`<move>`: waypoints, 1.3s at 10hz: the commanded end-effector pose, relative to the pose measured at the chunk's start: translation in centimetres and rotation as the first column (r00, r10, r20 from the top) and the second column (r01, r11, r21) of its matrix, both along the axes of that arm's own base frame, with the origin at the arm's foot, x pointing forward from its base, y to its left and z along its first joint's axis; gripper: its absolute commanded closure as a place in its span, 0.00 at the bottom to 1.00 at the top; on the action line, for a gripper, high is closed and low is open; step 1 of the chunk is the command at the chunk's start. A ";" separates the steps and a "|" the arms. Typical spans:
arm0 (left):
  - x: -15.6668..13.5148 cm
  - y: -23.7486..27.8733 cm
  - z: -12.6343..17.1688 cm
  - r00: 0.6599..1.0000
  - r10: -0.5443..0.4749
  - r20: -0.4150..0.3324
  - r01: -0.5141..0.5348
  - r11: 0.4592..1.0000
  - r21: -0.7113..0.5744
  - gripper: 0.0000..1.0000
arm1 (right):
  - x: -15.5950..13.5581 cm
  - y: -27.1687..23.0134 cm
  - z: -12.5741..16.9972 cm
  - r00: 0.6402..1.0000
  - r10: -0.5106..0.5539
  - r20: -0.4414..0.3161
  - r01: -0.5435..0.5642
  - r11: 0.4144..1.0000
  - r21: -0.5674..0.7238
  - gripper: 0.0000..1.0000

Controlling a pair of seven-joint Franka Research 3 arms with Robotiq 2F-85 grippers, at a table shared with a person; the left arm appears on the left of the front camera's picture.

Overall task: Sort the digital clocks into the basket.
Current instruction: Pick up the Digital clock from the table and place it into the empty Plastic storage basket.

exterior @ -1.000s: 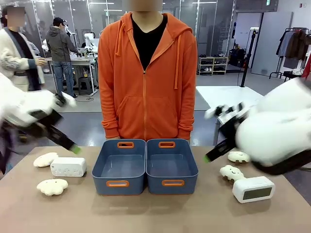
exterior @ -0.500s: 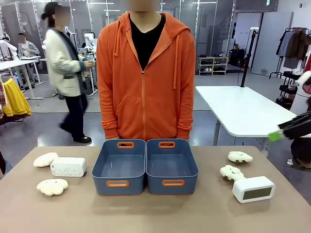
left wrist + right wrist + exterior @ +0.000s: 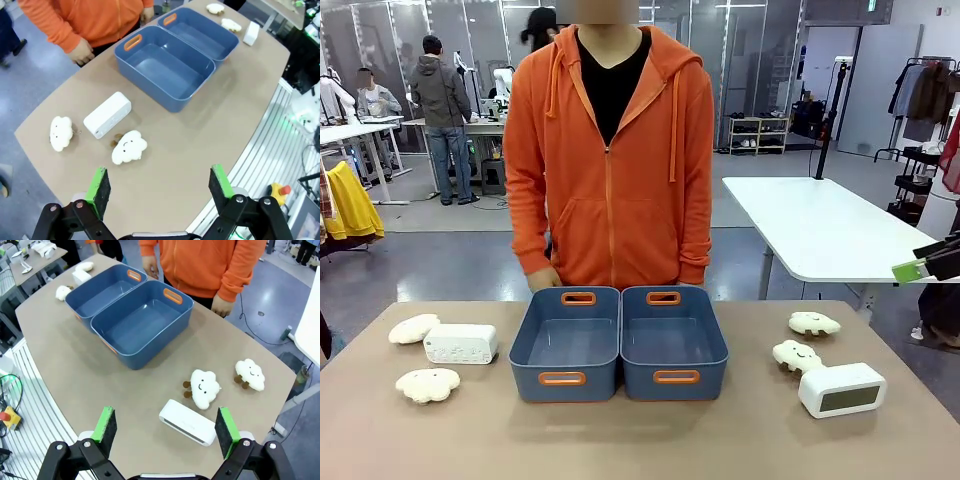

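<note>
Currently I'm hovering left tool [image 3: 159,181] and right tool [image 3: 167,422] released, empty. The dotted clock [image 3: 460,343] is lying at nine o'clock of the baskets [image 3: 595,386], the screen clock [image 3: 841,389] at four. I'm risking snagging neighbouring cloud toys [image 3: 797,355].

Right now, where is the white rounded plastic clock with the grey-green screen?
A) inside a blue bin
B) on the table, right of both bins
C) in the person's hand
B: the white rounded plastic clock with the grey-green screen lies on the tan table beside a cream cloud-shaped toy, outside the right blue rectangular plastic bin.
</note>
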State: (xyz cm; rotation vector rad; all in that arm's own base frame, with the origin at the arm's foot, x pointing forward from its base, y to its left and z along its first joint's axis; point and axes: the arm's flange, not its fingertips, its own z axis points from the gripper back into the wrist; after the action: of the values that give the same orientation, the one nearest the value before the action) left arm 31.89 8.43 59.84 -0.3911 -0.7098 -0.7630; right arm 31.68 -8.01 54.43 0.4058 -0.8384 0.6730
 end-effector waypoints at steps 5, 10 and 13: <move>-0.4 0.2 0.5 1.000 -0.028 0.014 0.028 1.000 -0.001 0.00 | 0.0 -0.1 0.0 1.000 0.012 0.007 -0.012 1.000 -0.008 0.00; -0.4 0.2 0.5 1.000 -0.028 0.014 0.028 1.000 -0.001 0.00 | 0.0 -0.1 0.0 1.000 0.012 0.007 -0.012 1.000 -0.008 0.00; -0.4 0.2 0.5 1.000 -0.028 0.014 0.028 1.000 -0.001 0.00 | 0.0 -0.1 0.0 1.000 0.012 0.007 -0.012 1.000 -0.008 0.00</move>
State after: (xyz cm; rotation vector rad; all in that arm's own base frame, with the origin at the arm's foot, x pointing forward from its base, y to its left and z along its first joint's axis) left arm 31.55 8.51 60.17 -0.3806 -0.7138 -0.7685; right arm 31.59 -8.01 54.52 0.3973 -0.8368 0.6701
